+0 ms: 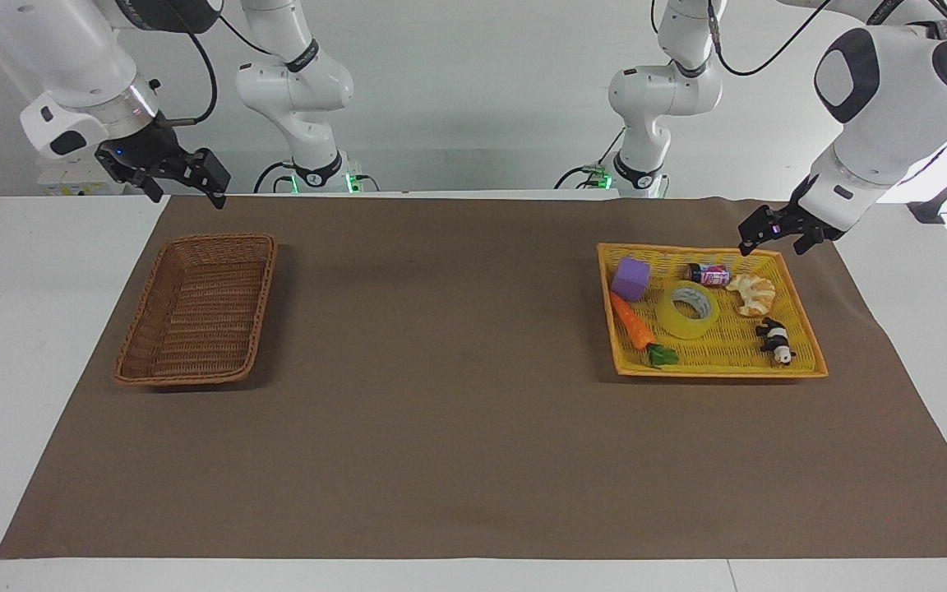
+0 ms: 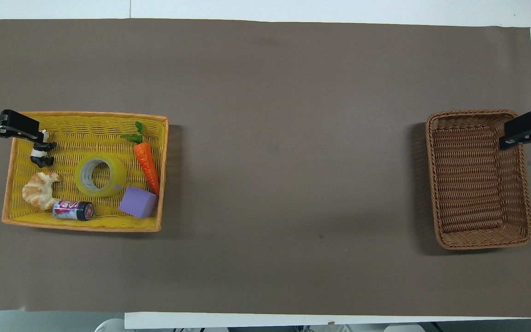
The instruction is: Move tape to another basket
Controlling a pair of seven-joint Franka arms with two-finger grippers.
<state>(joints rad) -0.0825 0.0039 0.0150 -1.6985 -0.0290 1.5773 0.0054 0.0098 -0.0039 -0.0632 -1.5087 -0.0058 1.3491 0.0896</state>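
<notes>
The brown woven wicker basket (image 1: 198, 308) sits at the right arm's end of the worktop (image 1: 457, 395) with nothing in it, and the right pincer (image 1: 186, 177) hangs high above it, fingers spread and holding nothing; this arm appears to wait. Well apart, at the left arm's end, the bright yellow flat woven tray (image 1: 802, 349) is crowded: the wide ring of translucent yellow packing tape (image 1: 687, 310) lies flat in its middle, with a purple foam block (image 1: 630, 278) and an orange plastic carrot with green leaves (image 1: 636, 326) on the side toward the basket, a small dark bottle with a pink label (image 1: 709, 275) lying nearer to the robots, and a croissant-shaped pastry toy (image 1: 753, 293) and a black-and-white panda figure (image 1: 776, 339) on the side away from the basket. The left pincer (image 1: 782, 233) hovers high over the tray, released and empty. The likely trouble is the crowding: a descent onto the tape could knock the bottle or the carrot, both close by, and the smooth roll may slip from the fingers. The long carry to the basket leaves room for a drop.
</notes>
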